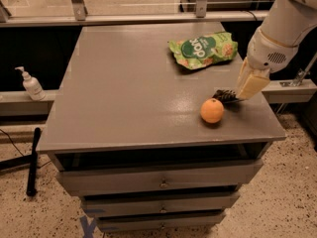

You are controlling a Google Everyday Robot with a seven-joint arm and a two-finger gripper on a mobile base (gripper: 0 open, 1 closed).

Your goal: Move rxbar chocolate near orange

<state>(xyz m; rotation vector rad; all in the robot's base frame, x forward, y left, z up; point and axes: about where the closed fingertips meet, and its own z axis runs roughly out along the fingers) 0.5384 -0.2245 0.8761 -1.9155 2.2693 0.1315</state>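
The gripper [243, 94] is hanging low just behind and right of the orange [212, 110], its tip sitting at the right end of the rxbar chocolate [224, 94], and I cannot tell whether it is gripping the bar or loose. The bar is lying flat on the grey table [124, 98] just behind the orange, the green snack bag [203, 48] resting well beyond.

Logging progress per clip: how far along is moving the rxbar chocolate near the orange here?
Looks done: the rxbar chocolate is right beside the orange on the table, a narrow gap between them. In hand: the gripper is down at the bar's right end, hiding it. Left: the arm backing away so the bar lies there alone.
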